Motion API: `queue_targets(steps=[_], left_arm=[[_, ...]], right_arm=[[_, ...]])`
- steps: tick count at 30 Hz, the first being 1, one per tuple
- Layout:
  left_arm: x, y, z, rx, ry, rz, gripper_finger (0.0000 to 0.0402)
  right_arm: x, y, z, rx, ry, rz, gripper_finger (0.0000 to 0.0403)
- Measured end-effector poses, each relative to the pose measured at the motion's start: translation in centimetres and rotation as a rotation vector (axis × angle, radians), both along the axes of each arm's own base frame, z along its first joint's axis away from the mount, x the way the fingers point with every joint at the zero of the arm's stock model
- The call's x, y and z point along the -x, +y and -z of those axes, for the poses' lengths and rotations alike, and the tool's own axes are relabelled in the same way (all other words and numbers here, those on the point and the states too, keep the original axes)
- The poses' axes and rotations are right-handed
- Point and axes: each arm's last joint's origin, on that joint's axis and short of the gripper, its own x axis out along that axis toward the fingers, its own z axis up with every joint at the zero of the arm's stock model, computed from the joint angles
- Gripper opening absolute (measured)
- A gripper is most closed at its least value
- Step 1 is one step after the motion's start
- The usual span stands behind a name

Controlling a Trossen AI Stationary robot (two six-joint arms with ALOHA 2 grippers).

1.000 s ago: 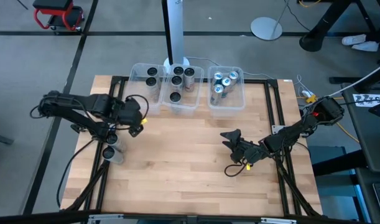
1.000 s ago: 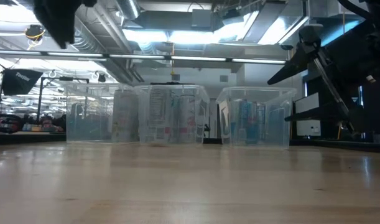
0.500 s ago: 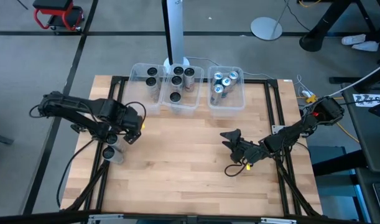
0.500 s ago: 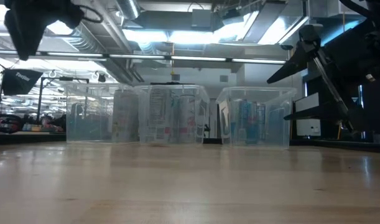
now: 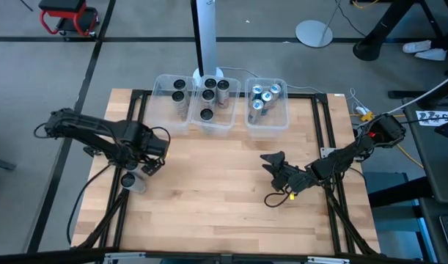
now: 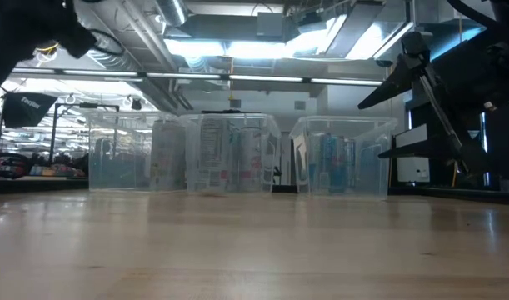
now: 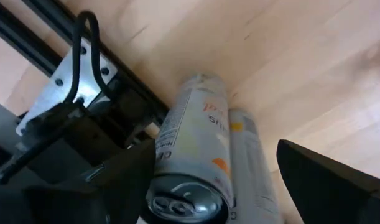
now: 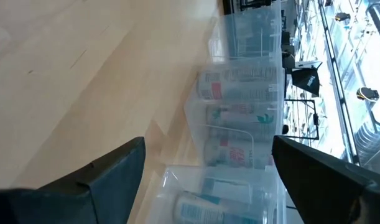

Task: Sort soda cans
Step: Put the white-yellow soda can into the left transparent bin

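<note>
Two cans (image 5: 132,180) left to sort, close together well left of the middle bin (image 5: 222,119) and nearer the front, at the table (image 5: 224,213) edge. Has come down lower within the last second: left gripper (image 5: 153,163), now just above these two. Hangs there with fingers spread wide and nothing between them yet. In its wrist view shows both cans touching each other, one silver top in sight, right between the fingers. Probably means the last delivery is over and a new pick is starting. Seems near the end: ten or so already inside the middle bin and the bins on both sides of it, teal tops only in the one on its right. Waits well right of the middle bin and nearer the front, also wide open and empty: right gripper (image 5: 271,161).
</note>
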Motion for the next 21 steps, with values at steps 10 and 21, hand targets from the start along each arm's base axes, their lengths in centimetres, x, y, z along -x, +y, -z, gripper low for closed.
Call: queue_targets(steps=[10, 21], left_arm=[[0.8, -0.1, 2.1, 0.066, 0.099, 0.029, 0.0324], [1.0, -0.4, 2.4, 0.199, 0.125, 0.045, 0.0324]], right_arm=[[0.0, 0.0, 0.0, -0.001, 0.001, -0.003, 0.0348], [0.0, 0.0, 0.0, -0.002, 0.0, -0.003, 0.0348]])
